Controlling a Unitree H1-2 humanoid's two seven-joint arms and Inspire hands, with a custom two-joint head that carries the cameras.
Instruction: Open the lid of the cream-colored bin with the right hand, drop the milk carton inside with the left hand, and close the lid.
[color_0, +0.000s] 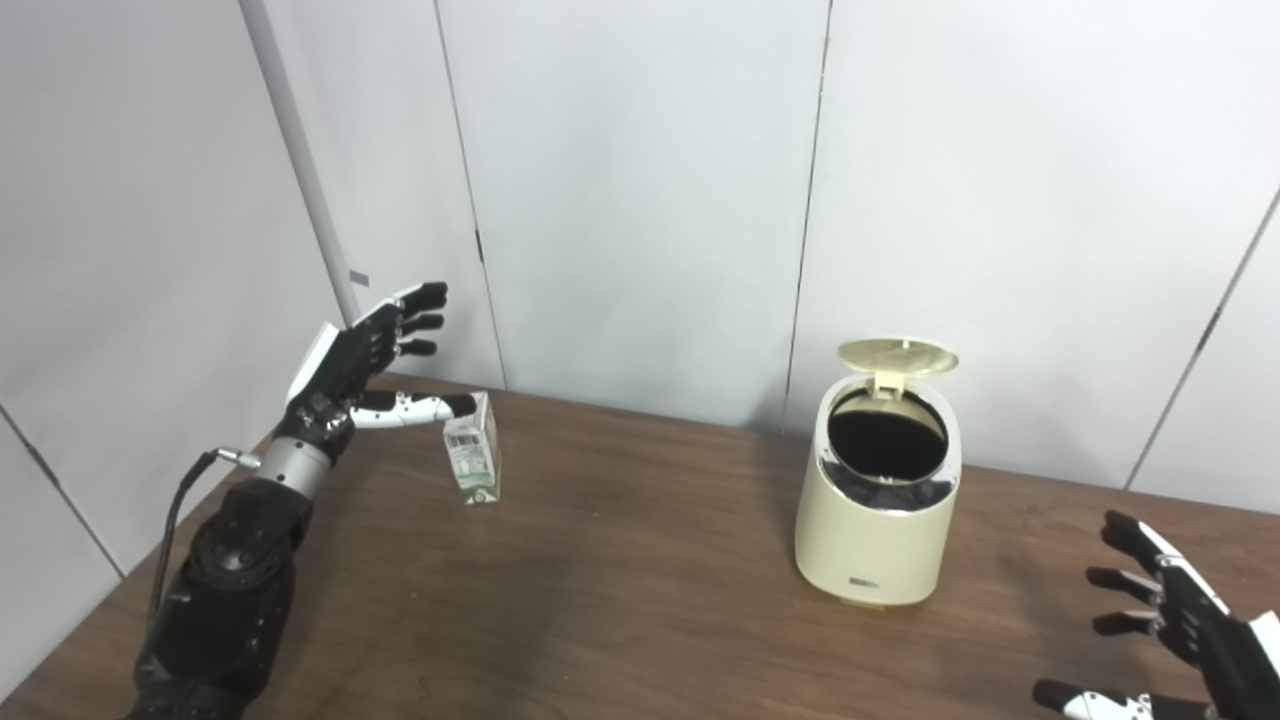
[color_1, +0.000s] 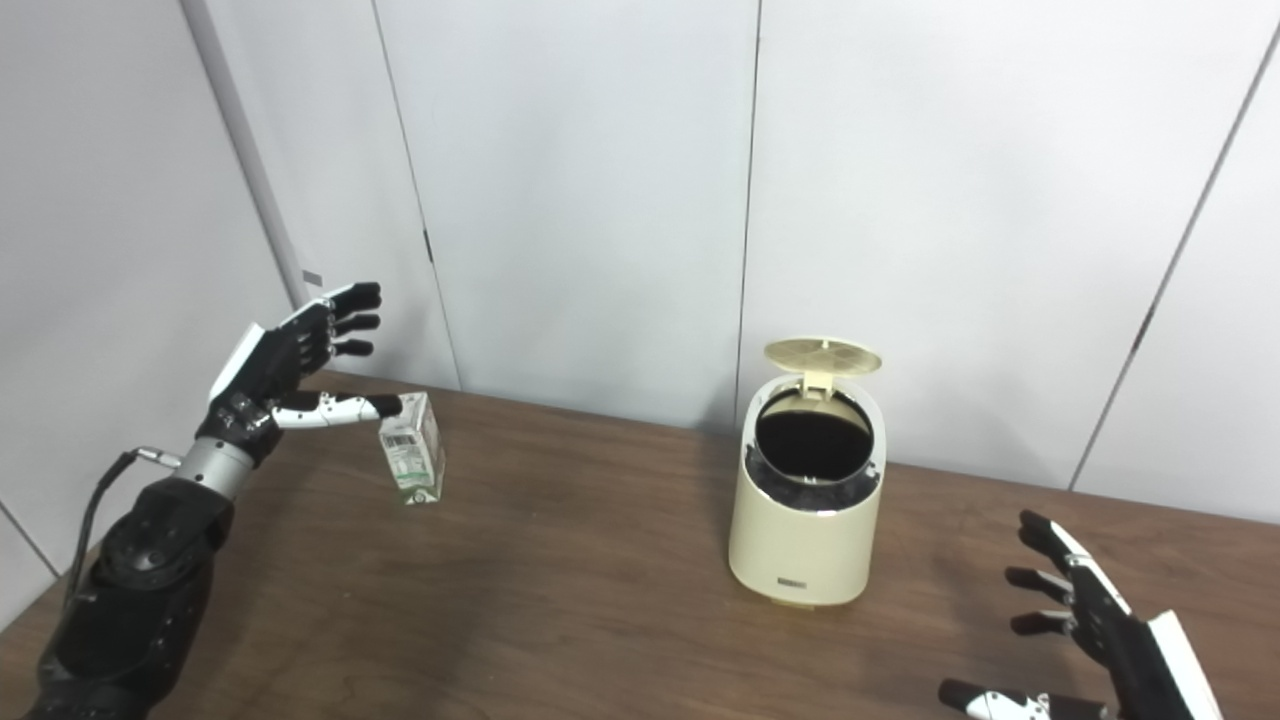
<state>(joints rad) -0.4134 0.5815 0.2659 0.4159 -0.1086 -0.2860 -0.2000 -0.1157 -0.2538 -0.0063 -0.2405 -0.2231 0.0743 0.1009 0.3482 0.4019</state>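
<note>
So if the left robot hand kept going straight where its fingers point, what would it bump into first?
Probably the white wall panels. The left robot hand is open, fingers aimed up and past the milk carton; only its thumb reaches toward the carton's top. Depth is hard to judge.

Bright, even overhead light, soft w/ no harsh glare. Diffuse shadows spread on the table (color_0: 620, 600) under the bin (color_0: 880, 520) and carton (color_0: 473, 450). Bin's inside reads pure black. Slight softness overall; wall panel lines tilt toward frame edges.
</note>
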